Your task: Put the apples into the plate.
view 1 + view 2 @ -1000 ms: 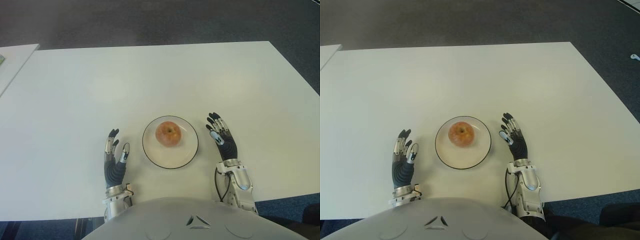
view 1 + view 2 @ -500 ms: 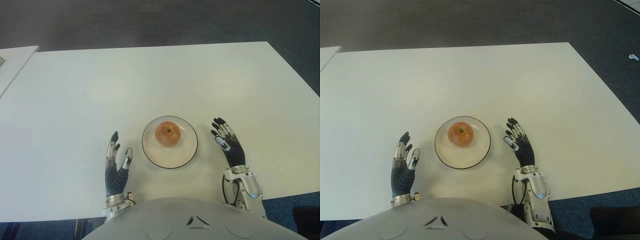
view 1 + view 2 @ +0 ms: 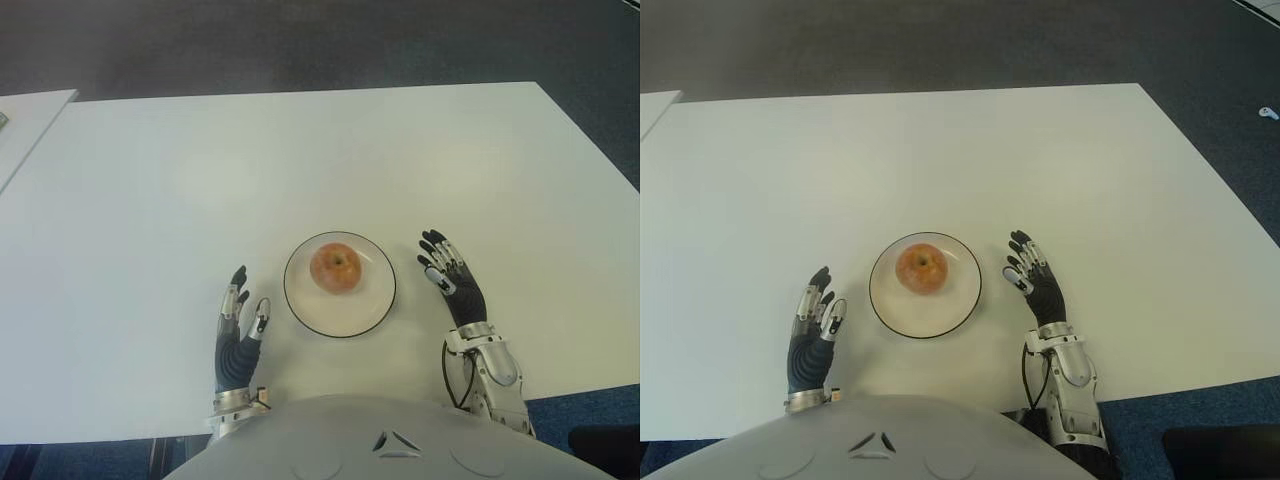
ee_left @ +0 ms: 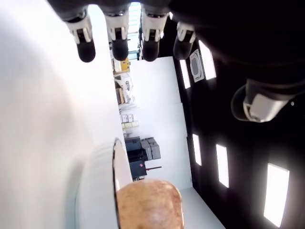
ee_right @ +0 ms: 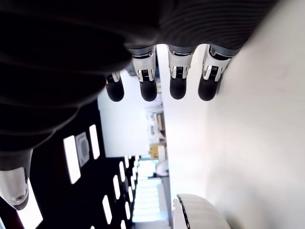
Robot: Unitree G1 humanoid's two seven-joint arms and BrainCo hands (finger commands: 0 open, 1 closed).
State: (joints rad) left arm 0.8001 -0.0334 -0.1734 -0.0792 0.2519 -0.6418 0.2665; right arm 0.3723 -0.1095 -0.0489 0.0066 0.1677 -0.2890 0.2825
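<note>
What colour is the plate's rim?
Black, a thin line round the white plate; clearest in the left eye view.

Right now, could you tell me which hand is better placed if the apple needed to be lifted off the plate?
Probably the right hand: it is open beside the plate's rim, level with the apple. The left hand, also open, shows nearer the body.

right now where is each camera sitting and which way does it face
Left eye view: on the head, looking down at the white table; shows the chest, left hand and right hand.
Right eye view: beside it, same scene.
Left wrist view: on the left wrist, looking past its open fingers toward the plate.
Right wrist view: on the right wrist, looking past its open fingers.
Shared: the eye views and left wrist view show the round reddish apple on the white black-rimmed plate.
</note>
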